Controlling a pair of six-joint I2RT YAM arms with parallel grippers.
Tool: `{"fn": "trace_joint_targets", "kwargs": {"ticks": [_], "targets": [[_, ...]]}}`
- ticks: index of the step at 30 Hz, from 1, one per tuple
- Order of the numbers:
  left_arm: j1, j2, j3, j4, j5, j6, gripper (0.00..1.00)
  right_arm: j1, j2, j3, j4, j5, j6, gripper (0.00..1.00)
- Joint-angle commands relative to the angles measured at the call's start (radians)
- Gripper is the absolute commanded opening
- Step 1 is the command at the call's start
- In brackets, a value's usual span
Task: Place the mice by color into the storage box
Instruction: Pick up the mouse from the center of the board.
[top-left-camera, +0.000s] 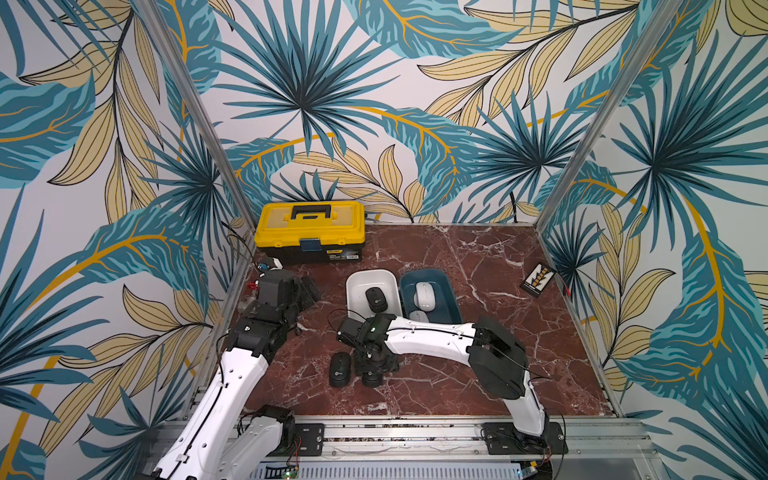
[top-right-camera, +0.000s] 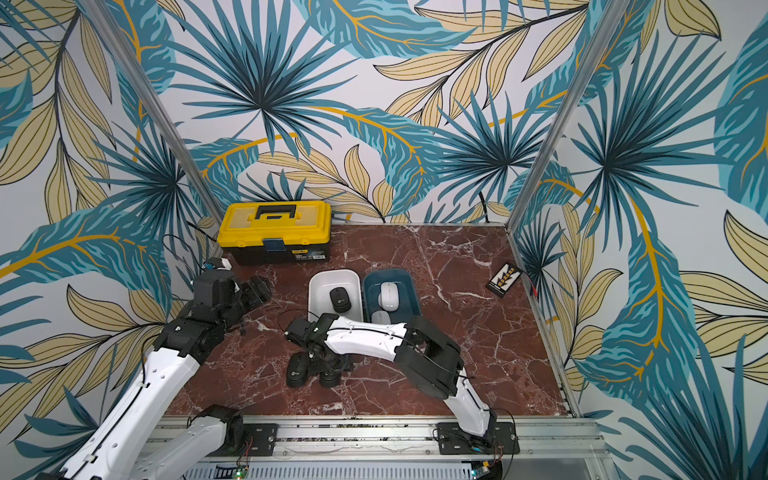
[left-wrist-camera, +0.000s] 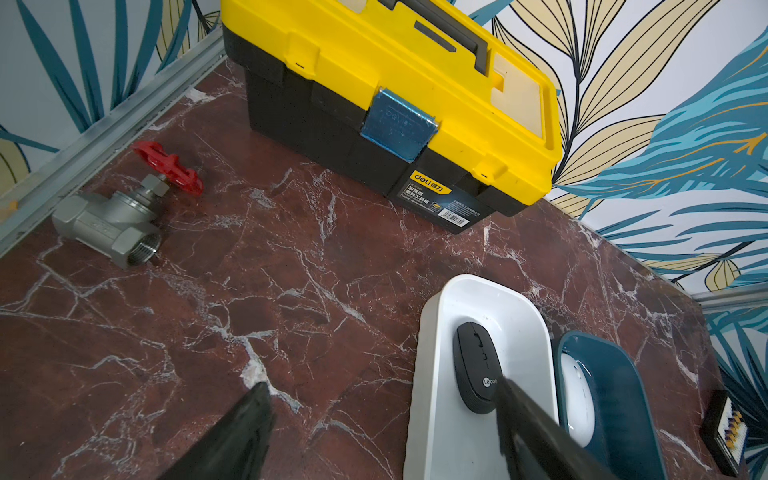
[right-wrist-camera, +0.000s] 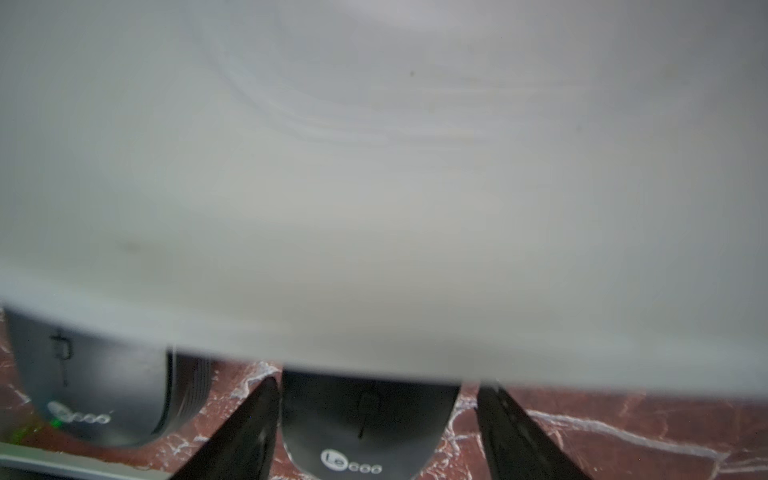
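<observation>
- The right arm (top-left-camera: 432, 336) rises from the rail at 5 o'clock, folds at the elbow and runs flat toward 9 o'clock, with its wrist turned straight down near 6 o'clock on the tabletop (top-left-camera: 457, 374).
- The right tool (right-wrist-camera: 376, 386) stands spread around a black mouse (right-wrist-camera: 365, 424). One finger sits right at the mouse's edge, and a strip of marble shows between the mouse and the other finger, so it is not pinching. A pale blur fills most of this wrist view; it may be the bin wall, but I cannot tell.
- A second black mouse (top-left-camera: 340, 370) lies flat on the tabletop just beside the first one, on its 9 o'clock side and apart from the tool.
- The left arm (top-left-camera: 232, 382) comes up from 7 o'clock, bent high along the 9 o'clock edge. The left tool (left-wrist-camera: 382, 384) is held above the tabletop, its fingers spread with nothing between them, and it points toward the bins.
- The white bin (top-left-camera: 353, 286) sits near the centre and holds a third black mouse (top-left-camera: 376, 300), lying flat.
- The teal bin (top-left-camera: 451, 291) touches the white bin's 3 o'clock side. It holds the longer white mouse (top-left-camera: 424, 295) and the shorter white mouse (top-left-camera: 419, 316), whose near end is hidden by the right arm.
- A metal valve (left-wrist-camera: 112, 224) with a red handle lies at 9 o'clock.
- A small black card (top-left-camera: 538, 279) lies at 2 o'clock.
- A closed yellow toolbox (top-left-camera: 309, 228) stands at 11 o'clock.
</observation>
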Motion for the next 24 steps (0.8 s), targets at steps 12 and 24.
{"fn": "trace_joint_targets", "kwargs": {"ticks": [12, 24], "targets": [[0.009, -0.031, -0.021, -0.019, -0.006, 0.016, 0.86, 0.007, 0.074, 0.044, -0.027, 0.026, 0.022, 0.75], [0.011, -0.037, -0.030, -0.017, -0.007, 0.013, 0.86, 0.015, 0.075, 0.037, -0.028, 0.026, 0.014, 0.66]]}}
